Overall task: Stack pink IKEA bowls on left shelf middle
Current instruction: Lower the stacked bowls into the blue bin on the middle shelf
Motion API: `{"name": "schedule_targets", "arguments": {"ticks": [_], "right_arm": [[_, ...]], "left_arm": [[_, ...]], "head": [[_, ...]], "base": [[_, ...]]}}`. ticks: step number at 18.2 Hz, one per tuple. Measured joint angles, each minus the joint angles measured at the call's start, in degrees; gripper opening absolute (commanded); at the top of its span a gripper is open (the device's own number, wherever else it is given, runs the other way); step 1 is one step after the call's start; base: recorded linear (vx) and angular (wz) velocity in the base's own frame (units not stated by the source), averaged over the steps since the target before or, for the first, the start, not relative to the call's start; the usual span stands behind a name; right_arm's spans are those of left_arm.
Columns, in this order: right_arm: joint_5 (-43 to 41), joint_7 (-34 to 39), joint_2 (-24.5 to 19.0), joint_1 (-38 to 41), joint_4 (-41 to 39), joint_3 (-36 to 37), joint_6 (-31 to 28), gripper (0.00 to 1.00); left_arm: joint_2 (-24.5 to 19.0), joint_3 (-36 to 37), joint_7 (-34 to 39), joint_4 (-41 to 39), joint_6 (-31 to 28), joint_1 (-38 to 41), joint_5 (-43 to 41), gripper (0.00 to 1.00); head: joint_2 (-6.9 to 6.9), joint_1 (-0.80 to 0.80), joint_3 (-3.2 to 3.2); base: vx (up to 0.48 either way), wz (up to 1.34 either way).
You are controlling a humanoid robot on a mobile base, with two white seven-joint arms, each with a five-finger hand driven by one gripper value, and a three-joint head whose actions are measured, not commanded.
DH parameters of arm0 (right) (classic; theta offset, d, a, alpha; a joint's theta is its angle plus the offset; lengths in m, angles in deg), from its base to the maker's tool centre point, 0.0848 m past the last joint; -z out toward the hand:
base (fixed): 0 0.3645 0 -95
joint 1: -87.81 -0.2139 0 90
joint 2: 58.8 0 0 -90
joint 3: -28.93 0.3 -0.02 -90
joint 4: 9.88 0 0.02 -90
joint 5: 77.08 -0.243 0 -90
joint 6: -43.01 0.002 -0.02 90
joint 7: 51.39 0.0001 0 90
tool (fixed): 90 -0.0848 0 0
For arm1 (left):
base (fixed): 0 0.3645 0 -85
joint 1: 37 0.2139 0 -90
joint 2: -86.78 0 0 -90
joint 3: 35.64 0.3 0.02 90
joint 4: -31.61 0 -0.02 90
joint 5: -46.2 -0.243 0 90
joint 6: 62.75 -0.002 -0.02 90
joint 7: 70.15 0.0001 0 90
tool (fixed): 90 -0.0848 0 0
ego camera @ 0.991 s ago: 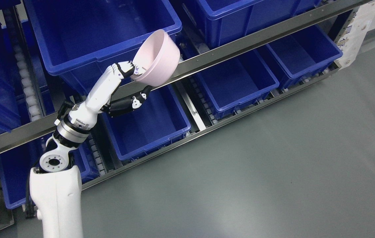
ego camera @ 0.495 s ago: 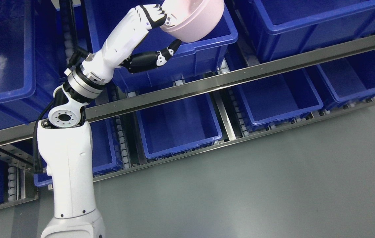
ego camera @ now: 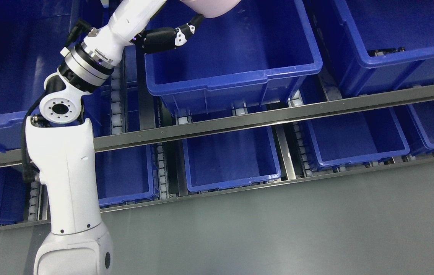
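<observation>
- Left arm [ego camera: 67,179]: white, rising from the lower left of the frame to the top edge.
- Left hand [ego camera: 171,32]: top centre-left, mostly cut off by the frame; black thumb pressed under the bowl, gripping it.
- Pink bowl [ego camera: 211,5]: only its underside shows at the top edge, held above the upper-centre blue bin [ego camera: 232,82].
- Shelf rail [ego camera: 278,114]: metal, crossing mid-frame; more blue bins below.
- Grey floor [ego camera: 297,229]: lower frame.
</observation>
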Motion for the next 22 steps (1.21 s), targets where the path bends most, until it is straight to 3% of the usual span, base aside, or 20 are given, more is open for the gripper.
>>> {"name": "schedule_targets", "arguments": {"ticks": [10, 22], "right_arm": [[0.0, 0.0, 0.0, 0.0, 0.0, 0.0, 0.0, 1.0], [0.0, 0.0, 0.0, 0.0, 0.0, 0.0, 0.0, 1.0]], "left_arm": [[-3.8, 4.4, -7.7, 0.8, -12.9, -0.7, -1.9, 0.12], [-0.1, 12.7, -8.5, 5.2, -14.9, -3.5, -4.6, 0.14]], "head": [[0.0, 0.0, 0.0], [0.0, 0.0, 0.0]], "base": [[0.064, 0.1], [0.001, 0.0]]}}
